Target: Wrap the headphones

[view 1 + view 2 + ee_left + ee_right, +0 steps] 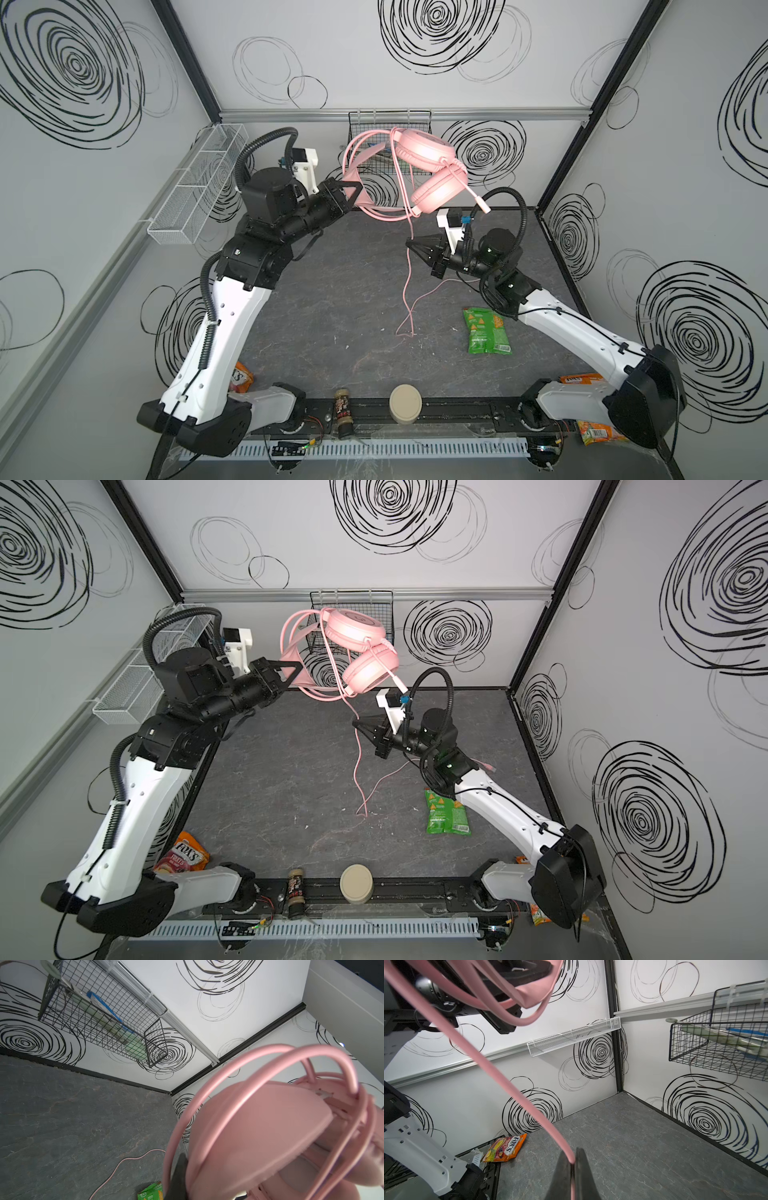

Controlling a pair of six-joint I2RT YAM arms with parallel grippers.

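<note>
Pink cable (517, 1093) ran straight into the right gripper (572, 1159), whose jaws were clamped together on it. At twelve o'clock above the table (316, 299), the headphones (419, 151) hung aloft. Their headband was pinched in the closed left gripper (362, 192) at eleven o'clock. Slack cable lay near the table's centre.

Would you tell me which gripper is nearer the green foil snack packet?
Right: the right gripper, pinching the pink cable, is behind the green packet; the left gripper holds the pink headband farther away.
</note>
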